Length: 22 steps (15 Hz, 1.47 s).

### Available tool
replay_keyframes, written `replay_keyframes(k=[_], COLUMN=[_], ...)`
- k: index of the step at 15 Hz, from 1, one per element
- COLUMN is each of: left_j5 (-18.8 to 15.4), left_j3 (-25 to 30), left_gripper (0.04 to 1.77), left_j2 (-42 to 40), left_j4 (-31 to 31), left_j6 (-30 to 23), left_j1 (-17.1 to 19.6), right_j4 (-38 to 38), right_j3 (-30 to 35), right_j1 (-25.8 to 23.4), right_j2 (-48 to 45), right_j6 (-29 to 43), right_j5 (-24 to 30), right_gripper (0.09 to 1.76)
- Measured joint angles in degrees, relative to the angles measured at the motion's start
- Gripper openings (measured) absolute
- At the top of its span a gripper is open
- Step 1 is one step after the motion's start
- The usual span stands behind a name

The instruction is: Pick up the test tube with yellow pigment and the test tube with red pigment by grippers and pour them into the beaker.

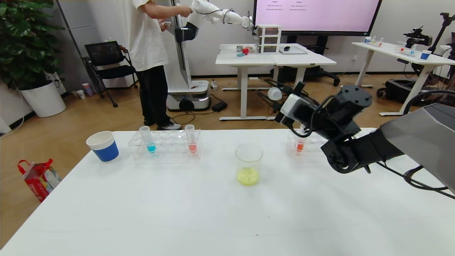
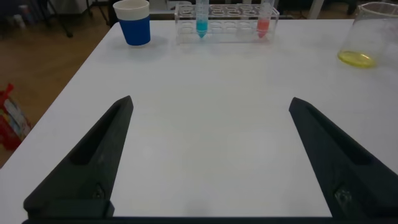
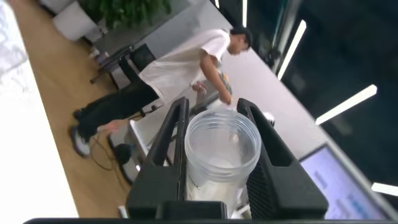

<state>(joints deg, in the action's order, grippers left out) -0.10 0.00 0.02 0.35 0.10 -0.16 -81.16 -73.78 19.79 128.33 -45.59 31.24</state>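
Observation:
My right gripper (image 3: 213, 106) is shut on a clear wide-rimmed test tube (image 3: 221, 149) whose open mouth points away from me; no coloured liquid shows inside it. In the head view that gripper (image 1: 289, 96) hangs above the right rack (image 1: 312, 142), which holds a test tube with red pigment (image 1: 300, 145). Another red one (image 1: 192, 142) (image 2: 263, 22) stands in the left rack (image 1: 165, 144). The beaker (image 1: 249, 163) (image 2: 367, 37) at mid-table holds yellow liquid. My left gripper (image 2: 210, 101) is open and empty, low over the near table.
A blue-liquid tube (image 1: 149, 142) (image 2: 201, 18) stands in the left rack. A blue-and-white paper cup (image 1: 103, 145) (image 2: 134, 22) sits at the table's far left. A person and another robot stand on the floor beyond the table.

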Motion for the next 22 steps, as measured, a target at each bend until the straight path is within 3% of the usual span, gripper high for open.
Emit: replay_keyframes(k=[5, 7, 10, 13, 15, 19, 22], left_j5=[0.0, 0.0, 0.0, 0.0, 0.0, 0.0, 0.0], left_j3=[0.0, 0.0, 0.0, 0.0, 0.0, 0.0, 0.0], left_gripper=[1.75, 1.75, 1.75, 1.75, 1.75, 1.75, 1.75], left_j2=[0.0, 0.0, 0.0, 0.0, 0.0, 0.0, 0.0], left_j4=[0.0, 0.0, 0.0, 0.0, 0.0, 0.0, 0.0], left_j6=[0.0, 0.0, 0.0, 0.0, 0.0, 0.0, 0.0], left_j1=[0.0, 0.0, 0.0, 0.0, 0.0, 0.0, 0.0], right_j4=[-4.1, -3.7, -3.1, -1.7, 2.7, 20.2, 26.6], right_j3=[15.7, 20.8, 29.4, 35.1, 34.1, 22.9, 14.0], right_j1=[0.5, 0.6, -1.7, -7.3, -12.5, -24.2, -31.1], right_j2=[-7.8, -11.2, -15.4, -19.1, -20.0, -19.7, -17.9], right_j6=[25.3, 36.1, 41.6, 43.9, 44.3, 44.3, 44.3], right_j5=[-18.6, -23.3, -26.6, -26.6, -26.7, -27.1, -27.2], right_gripper=[0.53, 0.53, 0.53, 0.53, 0.53, 0.53, 0.53])
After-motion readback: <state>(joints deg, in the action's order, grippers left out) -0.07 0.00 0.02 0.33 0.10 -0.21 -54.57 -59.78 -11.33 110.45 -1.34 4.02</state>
